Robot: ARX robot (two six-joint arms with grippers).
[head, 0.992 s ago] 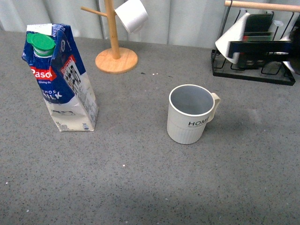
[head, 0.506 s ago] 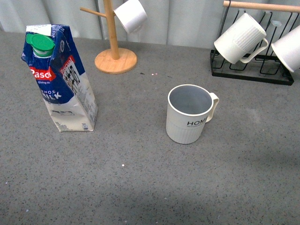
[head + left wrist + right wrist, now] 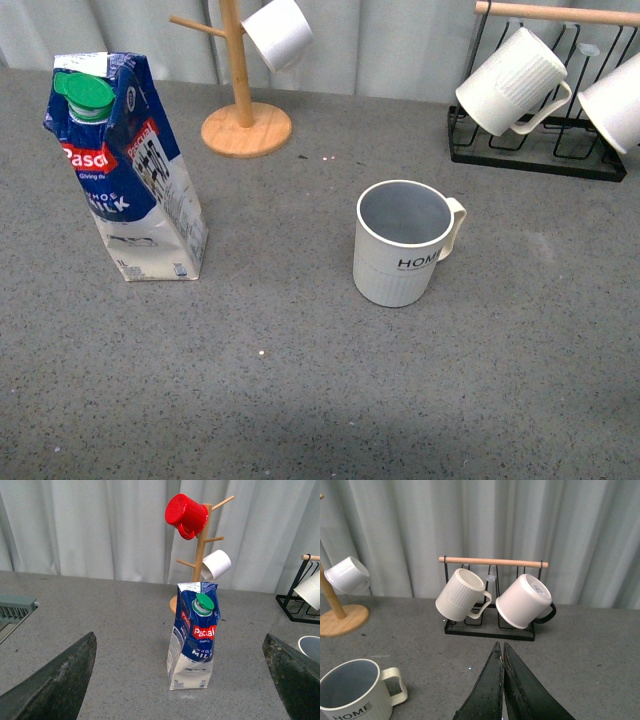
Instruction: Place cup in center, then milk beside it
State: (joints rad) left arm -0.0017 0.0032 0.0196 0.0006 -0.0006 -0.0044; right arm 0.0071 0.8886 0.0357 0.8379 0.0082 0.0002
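The grey speckled table [image 3: 300, 400] has much free surface. The strip between the milk [image 3: 125, 170] and the cup [image 3: 400, 250] is bare, and so is the whole area toward 6 o'clock from both of them. The far edge of the table meets a pale pleated curtain [image 3: 400, 45].

In the front view the cup stands upright close to the middle of the table, with its handle toward 3 o'clock. The milk stands upright at 9 o'clock from the cup, well apart from it.

A wooden mug tree [image 3: 245, 110] with a round base stands at 11 o'clock from the cup. It carries a small smooth white cup [image 3: 280, 30], and the left wrist view also shows a red mug [image 3: 186, 516] on it. At 1 o'clock from the cup is a black wire rack [image 3: 530, 155] with a wooden bar. A ribbed white mug [image 3: 510, 80] and a second white mug [image 3: 615, 90] hang on it.

The cup is cream, ribbed on its lower half, and grey inside with a thin dark rim. The carton is blue and white with a slanted top and a round green cap [image 3: 84, 92].

The cup carries black "HOME". The carton has a red label that reads "Pascual", with "MILK" below it and a barcode on its side.

The left gripper [image 3: 178, 636] is spread wide and holds nothing. The right gripper [image 3: 501, 647] is pressed closed, with nothing between its fingers.
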